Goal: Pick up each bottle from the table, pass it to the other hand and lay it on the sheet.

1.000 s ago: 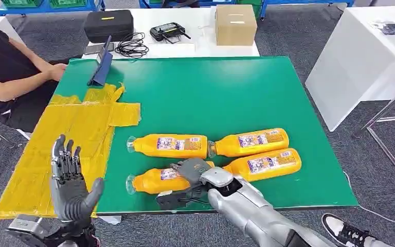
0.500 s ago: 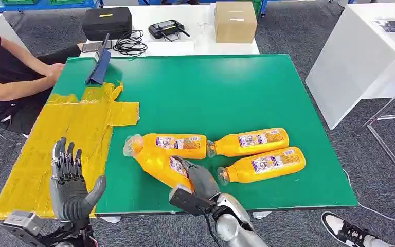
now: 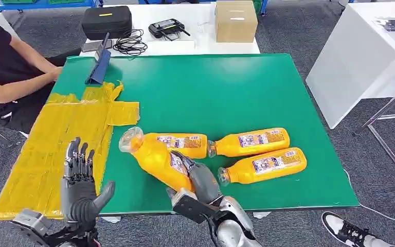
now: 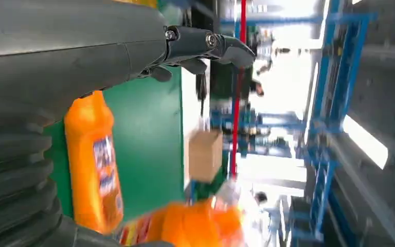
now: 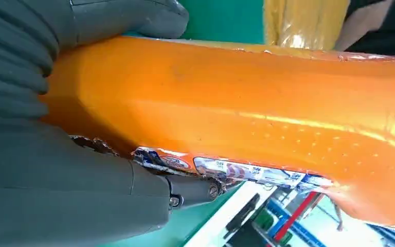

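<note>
Head view, left to right: a person sits at the far left corner of the green table. Yellow sheet covers the table's left side. Left hand is raised at the near edge, over the sheet's near corner, palm sideways, fingers spread, thumb out, holding nothing. Just right of it, right hand is clamped round the lower body of a bottle, orange w/ a label. Bottle is tilted, cap end toward the sheet & lifted; whether its base is clear of the table I can't tell. 3 more bottles lie flat on the green: one touching or just behind the held one, two further right, side by side.

Right wrist view: thumb presses one side of the bottle, fingers wrap the other across the label; grip looks full, not a pinch.

Left wrist view: left hand's fingers are extended, nothing between them; a bottle lies on the green beyond.

Step in hand, as I judge it: lift & carry toward the left hand for the pass. To do it well, raise clear of the neighbour bottle first, so it isn't dragged. Present the free cap-end half to the left palm. Right hand should let go only once left fingers have closed round it. Smooth plastic may slip.
</note>
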